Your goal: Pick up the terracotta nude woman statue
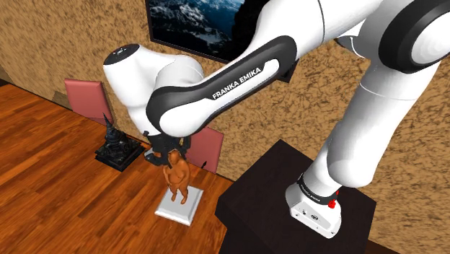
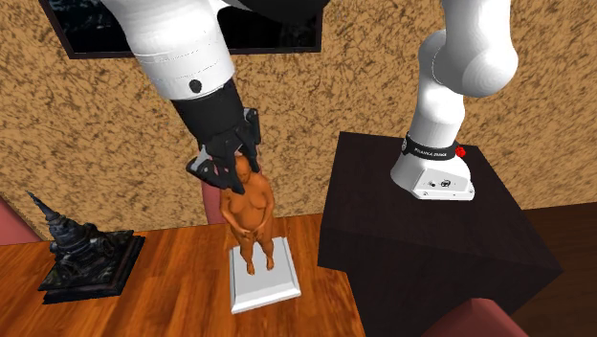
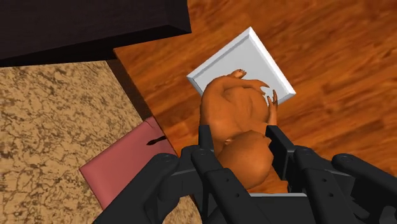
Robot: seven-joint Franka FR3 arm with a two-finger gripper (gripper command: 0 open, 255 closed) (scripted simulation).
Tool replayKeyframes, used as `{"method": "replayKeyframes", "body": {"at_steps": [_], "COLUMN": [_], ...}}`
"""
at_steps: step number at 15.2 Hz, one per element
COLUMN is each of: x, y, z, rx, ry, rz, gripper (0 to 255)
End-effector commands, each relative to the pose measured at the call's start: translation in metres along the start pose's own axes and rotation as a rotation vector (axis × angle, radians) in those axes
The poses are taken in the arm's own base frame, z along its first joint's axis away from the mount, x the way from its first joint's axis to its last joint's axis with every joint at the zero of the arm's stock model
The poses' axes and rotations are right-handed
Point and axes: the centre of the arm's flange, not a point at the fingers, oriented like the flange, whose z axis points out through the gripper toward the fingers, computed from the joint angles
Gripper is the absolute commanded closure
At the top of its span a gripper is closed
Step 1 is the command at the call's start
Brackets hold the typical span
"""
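Shoulder view: dark figurine (image 1: 117, 146) near statue (image 1: 177, 175)

Room is narrowed by the black stand (image 2: 421, 254) beside the statue (image 2: 251, 215), while open table (image 2: 172, 287) is left toward the dark figurine (image 2: 81, 254).

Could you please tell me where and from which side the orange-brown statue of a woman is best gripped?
Probably by the head, from above. The statue stands upright on its flat white base, so the head is the topmost, narrow, rounded part, while the torso is wider. The gripper sits right at the head, pointing down.
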Motion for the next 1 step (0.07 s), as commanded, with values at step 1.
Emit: {"method": "replayKeyframes", "body": {"at_steps": [1], "x": [0.0001], "y": [0.0007], "z": [-0.0029], "rx": [0.000], "ry": [0.001], "rz": [0.000], "gripper": [255]}}
